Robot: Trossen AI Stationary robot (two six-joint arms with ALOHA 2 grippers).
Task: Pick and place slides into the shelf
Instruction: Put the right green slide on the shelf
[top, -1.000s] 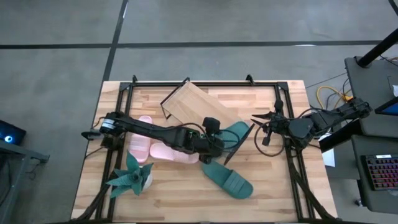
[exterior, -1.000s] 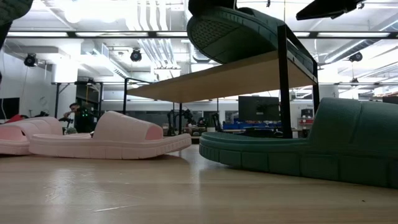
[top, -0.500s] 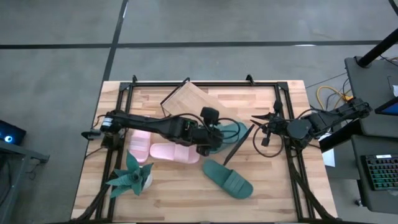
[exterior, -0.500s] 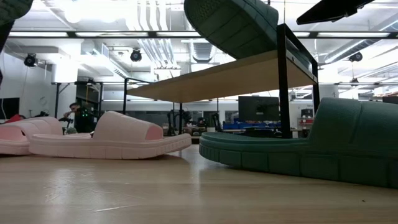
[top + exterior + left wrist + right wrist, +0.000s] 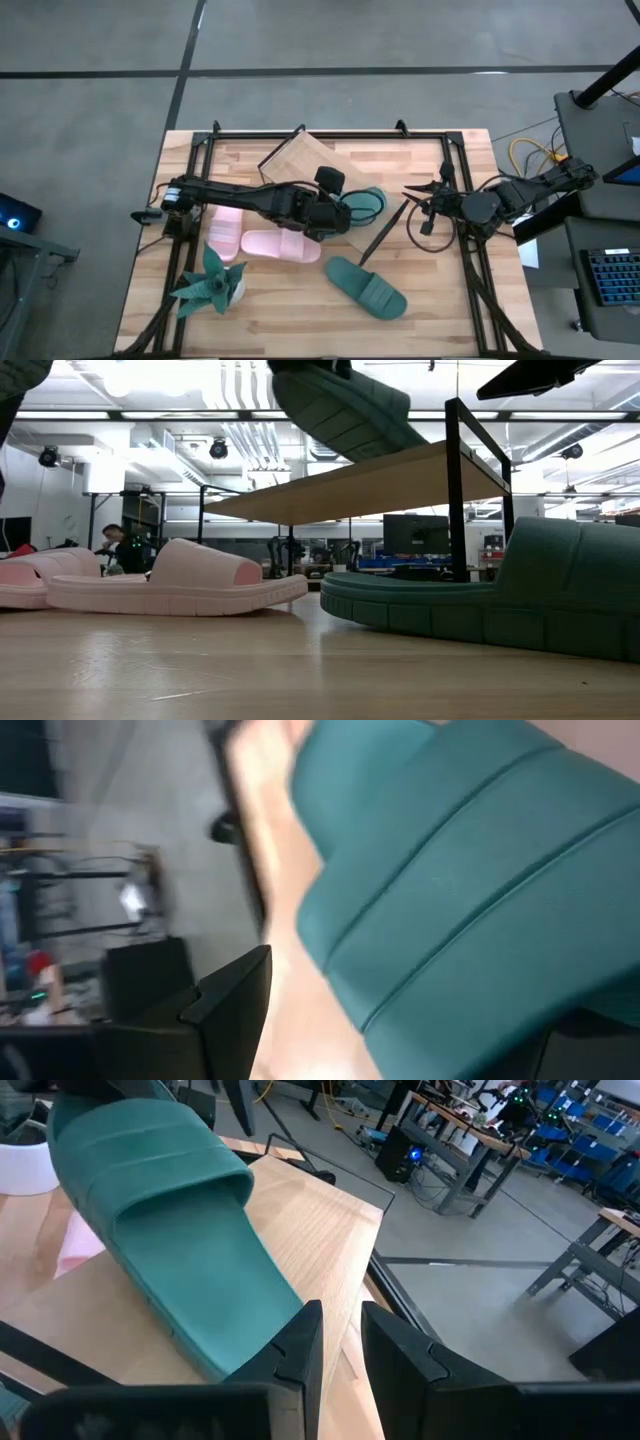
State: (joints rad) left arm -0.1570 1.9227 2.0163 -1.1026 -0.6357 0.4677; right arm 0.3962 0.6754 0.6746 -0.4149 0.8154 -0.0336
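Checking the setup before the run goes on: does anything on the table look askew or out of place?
Yes. The shelf sits skewed to the table's edges, not square. The left gripper holds a green slide tilted over its board. Two pink slides and another green one lie loose.

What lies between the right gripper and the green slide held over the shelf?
In the high view, only the shelf's black wire leg lies between the right gripper and the held green slide.

Two slim black jointed arms (image 5: 240, 200), looped black cables, dark angular fingers (image 5: 300, 1345).
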